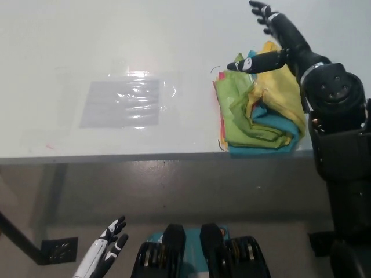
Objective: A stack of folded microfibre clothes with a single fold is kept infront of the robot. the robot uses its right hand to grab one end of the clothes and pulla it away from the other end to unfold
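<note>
My right hand [272,40] is up over the far end of the stack of cloths [261,107], fingers spread apart and holding nothing. One finger [255,62] points across toward picture left and lies over the stack's far edge, above the yellow cloth [281,87]; I cannot tell whether it touches the fabric. The other fingers reach up and away over the bare table [174,35] beyond the stack. The black forearm runs down the right side of the view, passing just beside the stack's right edge.

The stack sits on the right part of the white table, its near edge close to the table's front edge. I see a yellow cloth on top toward the right, a green cloth [237,113] bunched on the left side, a blue cloth [272,124] showing between and below them, and a thin sliver of red at the left edge. The layers look rumpled and folded.

Well apart to the left, a clear plastic sheet [123,104] lies flat on the table, catching glare.

My left hand [107,249] rests low at the bottom left, below the table's edge, fingers apart and empty.
</note>
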Robot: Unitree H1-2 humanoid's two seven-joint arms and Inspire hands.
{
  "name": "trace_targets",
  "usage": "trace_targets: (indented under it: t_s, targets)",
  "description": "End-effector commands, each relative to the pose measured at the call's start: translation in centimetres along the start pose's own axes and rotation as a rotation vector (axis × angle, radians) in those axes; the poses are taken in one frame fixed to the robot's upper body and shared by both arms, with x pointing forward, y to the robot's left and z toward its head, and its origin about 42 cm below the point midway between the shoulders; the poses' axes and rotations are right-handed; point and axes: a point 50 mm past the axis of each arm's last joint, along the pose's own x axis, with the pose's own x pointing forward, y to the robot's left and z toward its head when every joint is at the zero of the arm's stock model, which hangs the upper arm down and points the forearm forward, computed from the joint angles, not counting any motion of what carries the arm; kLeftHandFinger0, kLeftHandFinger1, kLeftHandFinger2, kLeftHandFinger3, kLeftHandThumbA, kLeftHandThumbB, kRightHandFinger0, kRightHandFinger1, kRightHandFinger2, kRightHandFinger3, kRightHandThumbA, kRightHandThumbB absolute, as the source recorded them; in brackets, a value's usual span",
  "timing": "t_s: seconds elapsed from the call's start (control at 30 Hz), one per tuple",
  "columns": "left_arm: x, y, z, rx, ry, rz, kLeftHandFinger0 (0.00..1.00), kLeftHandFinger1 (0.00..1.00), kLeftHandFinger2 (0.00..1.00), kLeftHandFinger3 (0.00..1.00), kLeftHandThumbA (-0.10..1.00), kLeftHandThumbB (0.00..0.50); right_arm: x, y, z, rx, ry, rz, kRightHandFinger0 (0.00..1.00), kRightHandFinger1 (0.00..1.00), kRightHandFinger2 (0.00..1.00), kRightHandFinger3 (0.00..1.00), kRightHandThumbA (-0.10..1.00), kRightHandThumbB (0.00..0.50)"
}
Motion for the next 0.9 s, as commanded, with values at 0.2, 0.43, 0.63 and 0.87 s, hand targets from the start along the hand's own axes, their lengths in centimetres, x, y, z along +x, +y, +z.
trace_targets:
  t_s: [0.2, 0.43, 0.63, 0.87]
  targets:
    - [0.9, 1.6, 1.5, 0.044, -0.082, -0.002, 1.0, 1.0, 1.0, 1.0, 1.0, 0.5, 0.3, -1.4, 1.8, 0.025, -0.038, -0.014, 1.0, 1.0, 1.0, 1.0, 1.0, 0.299]
    - [1.1, 1.4, 1.5, 0.05, -0.082, -0.016, 1.0, 1.0, 1.0, 1.0, 1.0, 0.5, -0.5, -1.6, 1.3, 0.01, -0.036, -0.032, 1.0, 1.0, 1.0, 1.0, 1.0, 0.31]
    - [0.8, 1.4, 1.4, 0.043, -0.076, -0.014, 1.0, 1.0, 1.0, 1.0, 1.0, 0.5, -1.2, -0.7, 3.3, -0.354, 0.018, -0.163, 1.0, 1.0, 1.0, 1.0, 1.0, 0.403]
    - [1.1, 1.6, 1.5, 0.065, -0.082, -0.021, 1.0, 1.0, 1.0, 1.0, 1.0, 0.5, -0.8, -0.7, 6.0, -0.511, 0.056, -0.218, 1.0, 1.0, 1.0, 1.0, 1.0, 0.469]
